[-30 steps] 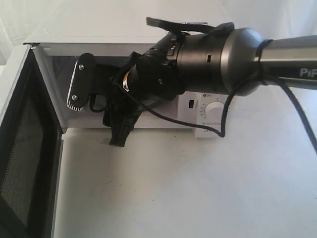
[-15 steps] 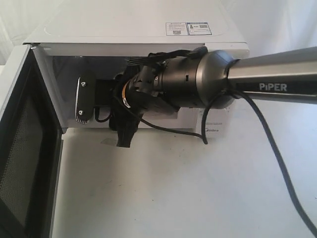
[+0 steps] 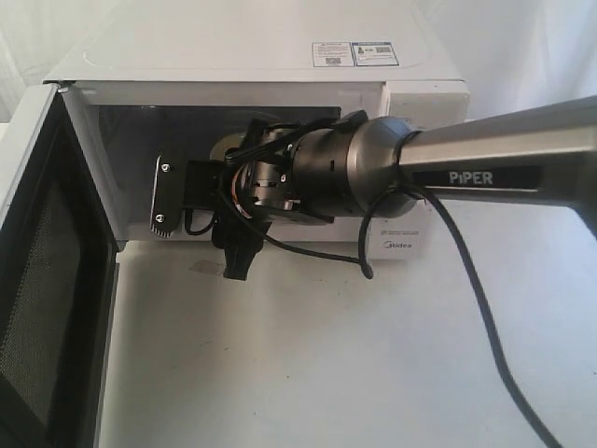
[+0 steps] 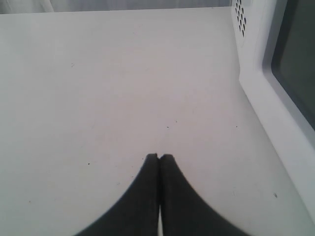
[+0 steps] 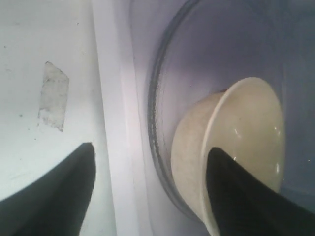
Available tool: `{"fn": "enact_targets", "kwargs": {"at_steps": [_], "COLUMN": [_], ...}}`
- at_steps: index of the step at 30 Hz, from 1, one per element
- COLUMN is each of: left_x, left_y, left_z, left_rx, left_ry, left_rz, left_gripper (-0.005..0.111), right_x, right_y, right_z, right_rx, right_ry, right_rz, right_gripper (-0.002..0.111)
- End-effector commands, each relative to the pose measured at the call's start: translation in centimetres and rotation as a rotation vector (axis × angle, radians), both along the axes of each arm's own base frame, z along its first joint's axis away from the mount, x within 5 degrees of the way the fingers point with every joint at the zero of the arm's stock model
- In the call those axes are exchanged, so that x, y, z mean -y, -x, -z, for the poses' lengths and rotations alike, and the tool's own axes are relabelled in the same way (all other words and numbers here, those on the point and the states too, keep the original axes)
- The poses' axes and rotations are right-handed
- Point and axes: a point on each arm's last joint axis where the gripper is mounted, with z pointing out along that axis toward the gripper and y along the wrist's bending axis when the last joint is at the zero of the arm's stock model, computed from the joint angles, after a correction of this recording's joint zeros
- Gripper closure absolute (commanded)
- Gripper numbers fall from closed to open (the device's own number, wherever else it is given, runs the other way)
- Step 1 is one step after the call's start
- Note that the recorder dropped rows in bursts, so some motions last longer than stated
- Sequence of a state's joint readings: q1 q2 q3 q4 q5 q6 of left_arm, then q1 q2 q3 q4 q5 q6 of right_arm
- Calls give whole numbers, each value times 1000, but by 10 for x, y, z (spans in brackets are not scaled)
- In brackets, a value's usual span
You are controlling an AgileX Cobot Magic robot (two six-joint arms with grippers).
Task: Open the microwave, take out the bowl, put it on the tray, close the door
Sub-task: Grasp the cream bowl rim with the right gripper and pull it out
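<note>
One microwave (image 3: 233,56), with one door (image 3: 47,280). One bowl (image 5: 246,137) inside, on one glass turntable (image 5: 206,59). Two stickers (image 3: 333,53) on the top. Two grippers: left gripper (image 4: 159,157), right gripper (image 5: 151,150). One table (image 3: 326,355).

The white microwave (image 3: 233,56) is seen with its mesh-faced door (image 3: 47,280) swung wide open at its left side; the cream-yellow bowl (image 5: 246,128) is seated inside its cavity.
</note>
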State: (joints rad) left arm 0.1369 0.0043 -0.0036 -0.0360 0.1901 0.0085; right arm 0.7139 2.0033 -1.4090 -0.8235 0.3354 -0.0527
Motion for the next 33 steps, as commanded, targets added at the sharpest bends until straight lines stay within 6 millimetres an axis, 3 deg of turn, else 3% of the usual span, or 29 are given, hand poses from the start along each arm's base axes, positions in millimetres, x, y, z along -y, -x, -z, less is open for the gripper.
{"fn": "enact_targets", "kwargs": {"at_steps": [1,11,15,18,20,22,24,33], "left_x": [0,0,0,0,0,0,0,0], "left_y": [0,0,0,0,0,0,0,0], "left_z": [1,1,1,1,1,1,1,1], "left_rx": [6,6,6,6,6,6,6,6], "left_ry": [12,12,12,12,12,12,12,12], "left_rz": [-3,-3,-3,-3,-3,-3,-3,-3], "left_gripper": [107,107,107,107,107,107,107,107], "right_x": [2,12,14,13,12,11,12,5], "right_y": [-10,-28,-30,-32,-32,-30,-29,-21], "right_z": [3,-7,-2,13,16,15,12,7], "right_rx": [-1,28,16,-11,-30,-31,-31,-27], "right_ry": [-27,-78,-90,-70,-96,-98,-89,-79], "right_rz": [33,86,101,108,138,140,148,142], "right_gripper": [50,50,50,52,66,94,109,108]}}
